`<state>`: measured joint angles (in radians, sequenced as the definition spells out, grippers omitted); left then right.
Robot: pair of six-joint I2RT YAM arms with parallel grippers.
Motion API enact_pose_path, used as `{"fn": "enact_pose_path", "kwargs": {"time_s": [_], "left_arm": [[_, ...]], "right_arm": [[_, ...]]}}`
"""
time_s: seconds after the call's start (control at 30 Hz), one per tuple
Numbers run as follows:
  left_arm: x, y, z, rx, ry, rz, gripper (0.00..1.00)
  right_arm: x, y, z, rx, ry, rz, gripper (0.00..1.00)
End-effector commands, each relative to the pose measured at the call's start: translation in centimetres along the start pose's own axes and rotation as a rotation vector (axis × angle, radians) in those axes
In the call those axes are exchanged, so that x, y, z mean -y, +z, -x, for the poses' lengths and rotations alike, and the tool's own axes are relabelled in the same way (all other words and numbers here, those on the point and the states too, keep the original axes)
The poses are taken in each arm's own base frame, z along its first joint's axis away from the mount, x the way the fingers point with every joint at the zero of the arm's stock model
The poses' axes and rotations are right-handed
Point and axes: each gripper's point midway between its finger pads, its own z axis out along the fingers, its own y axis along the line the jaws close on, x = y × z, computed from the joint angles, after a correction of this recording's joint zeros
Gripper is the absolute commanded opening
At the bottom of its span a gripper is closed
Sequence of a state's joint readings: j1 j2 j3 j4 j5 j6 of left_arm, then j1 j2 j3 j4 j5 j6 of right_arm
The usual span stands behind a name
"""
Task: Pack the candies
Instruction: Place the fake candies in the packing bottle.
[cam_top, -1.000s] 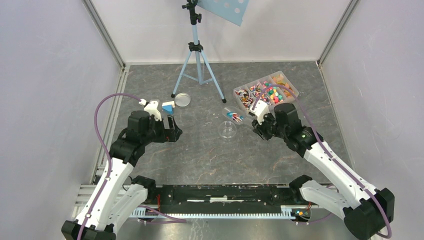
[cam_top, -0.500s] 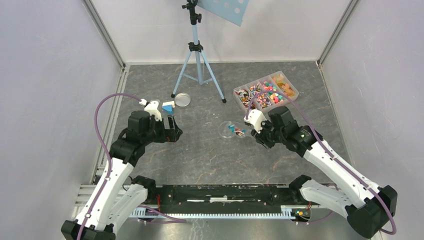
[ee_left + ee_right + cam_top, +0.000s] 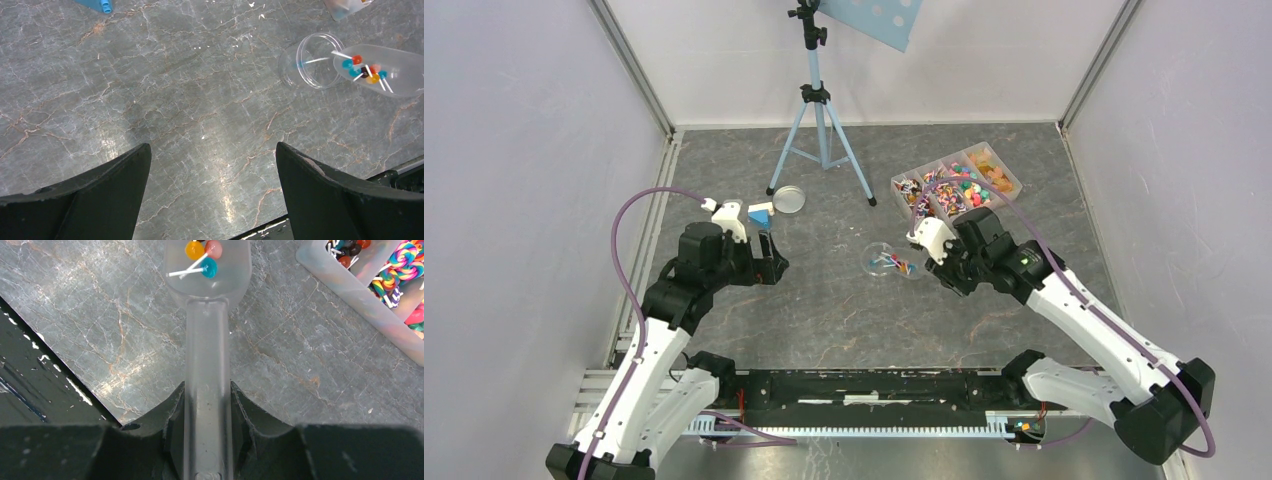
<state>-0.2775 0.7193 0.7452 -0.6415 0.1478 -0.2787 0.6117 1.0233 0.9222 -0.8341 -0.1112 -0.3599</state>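
Note:
My right gripper [image 3: 207,390] is shut on the handle of a translucent scoop [image 3: 206,330]. In the scoop's bowl lie several small lollipop candies [image 3: 202,257], orange, pink and blue. The top view shows the scoop [image 3: 900,264] touching the right side of a small clear round jar [image 3: 876,260], with my right gripper [image 3: 934,250] just right of it. In the left wrist view the jar [image 3: 310,65] holds one blue candy on a stick, and the scoop [image 3: 395,75] overlaps its right rim. My left gripper [image 3: 212,150] hangs open over bare table, left of the jar, nothing between its fingers [image 3: 105,185].
A clear compartment tray [image 3: 1014,183] full of mixed candies [image 3: 959,185] stands behind my right arm. The jar's round lid [image 3: 788,198] and a blue-and-white block [image 3: 761,213] lie at the back left, near a blue tripod [image 3: 819,130]. A black rail [image 3: 864,385] runs along the near edge.
My right arm has carried the loaded scoop from near the tray down and towards me, to the jar's right side. The left arm has not moved.

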Motion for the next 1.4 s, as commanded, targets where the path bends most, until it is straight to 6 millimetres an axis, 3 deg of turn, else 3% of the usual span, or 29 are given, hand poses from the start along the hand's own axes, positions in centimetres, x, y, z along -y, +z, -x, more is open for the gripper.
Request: {"fn": "enact_pose_path", "kwargs": {"time_s": [0.0,0.93,1.03,1.37], "left_arm": [[-0.1,-0.2,0.6,0.031,0.053,0.000,1.00],[-0.1,-0.2,0.6,0.031,0.054,0.004,1.00],[-0.1,-0.2,0.6,0.031,0.054,0.004,1.00],[-0.1,-0.3,0.6,0.036,0.055,0.006,1.00]], "right_arm": [[0.7,-0.8,1.6,0.014,0.007,-0.024,0.00],[1.4,-1.5,2.6,-0.025,0.012,-0.047,0.00],[2.2,-1.8,3.1,-0.016,0.024,-0.089,0.00],[7.8,-3.3,5.7,0.042,0.080,-0.369,0.00]]}}
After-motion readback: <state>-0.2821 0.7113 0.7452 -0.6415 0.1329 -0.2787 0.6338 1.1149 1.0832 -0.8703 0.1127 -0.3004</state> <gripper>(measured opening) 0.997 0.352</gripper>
